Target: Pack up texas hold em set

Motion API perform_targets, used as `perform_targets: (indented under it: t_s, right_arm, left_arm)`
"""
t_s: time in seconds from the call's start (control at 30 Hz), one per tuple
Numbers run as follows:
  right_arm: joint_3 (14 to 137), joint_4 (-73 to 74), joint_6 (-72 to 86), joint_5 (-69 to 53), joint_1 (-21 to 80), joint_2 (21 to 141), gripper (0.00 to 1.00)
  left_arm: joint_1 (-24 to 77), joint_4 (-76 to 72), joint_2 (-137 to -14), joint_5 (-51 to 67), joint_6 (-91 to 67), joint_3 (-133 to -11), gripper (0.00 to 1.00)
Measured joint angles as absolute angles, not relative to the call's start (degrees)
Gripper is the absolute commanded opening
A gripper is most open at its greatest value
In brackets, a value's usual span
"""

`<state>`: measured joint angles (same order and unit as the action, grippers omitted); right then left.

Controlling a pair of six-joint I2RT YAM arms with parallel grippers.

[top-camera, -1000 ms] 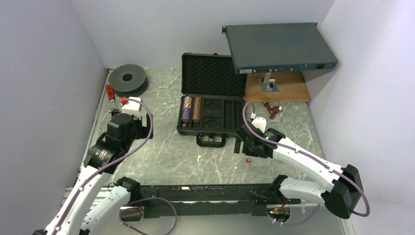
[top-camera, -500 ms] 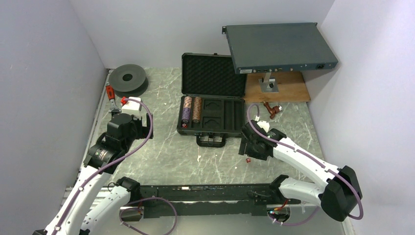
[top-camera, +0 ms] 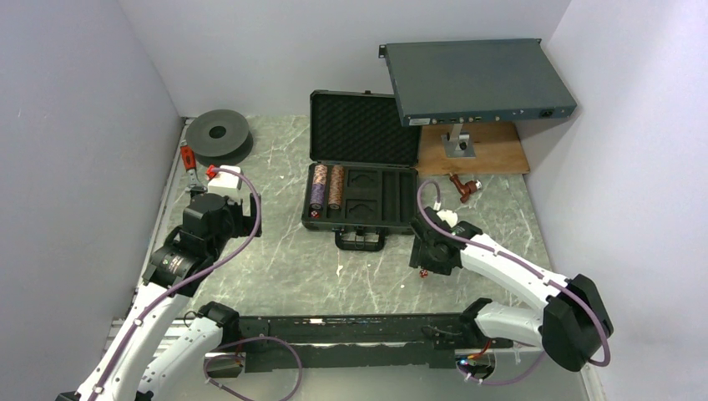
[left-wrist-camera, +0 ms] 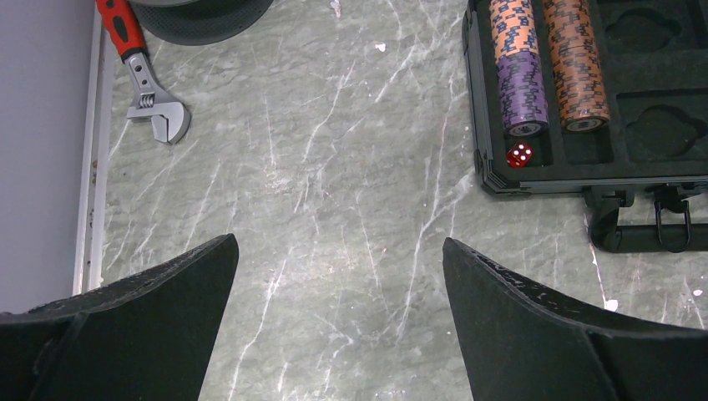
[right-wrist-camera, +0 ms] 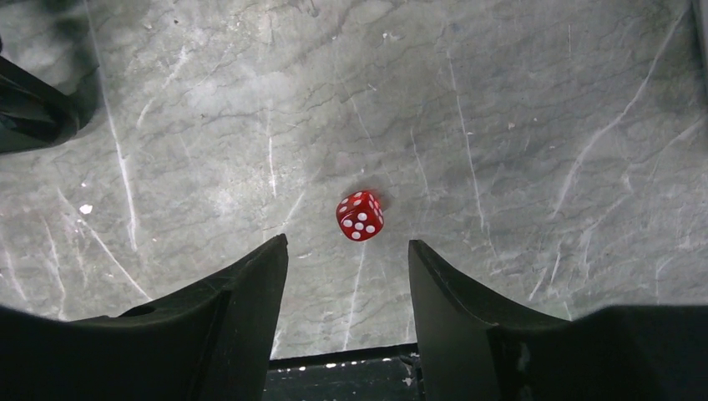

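Loose red die lies on the table in front of the open case, apart from it, near its right corner. From the right wrist it sits just beyond the tips of the right gripper, centred on the gap; a cube, so no long axis. Fingers abt half apart, holding nothing. The left gripper, far away, gapes wide, empty.

The grey marbled tabletop carries an open black briefcase near its middle. A red die lies loose just in front of the briefcase's right end. A dark spool and red-handled wrench lie well to its left, a wooden board beside its right.
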<state>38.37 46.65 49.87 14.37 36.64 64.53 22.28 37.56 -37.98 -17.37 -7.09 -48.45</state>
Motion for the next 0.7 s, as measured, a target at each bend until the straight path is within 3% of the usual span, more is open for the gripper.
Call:
perform_targets:
  t_s: [0.7]
  right_arm:
    - [35.9, 41.8, 49.4, 13.2, 36.1, 67.8, 0.49]
  left_arm:
    - [22.3, 37.6, -38.0, -17.3, -7.1, -48.4, 0.99]
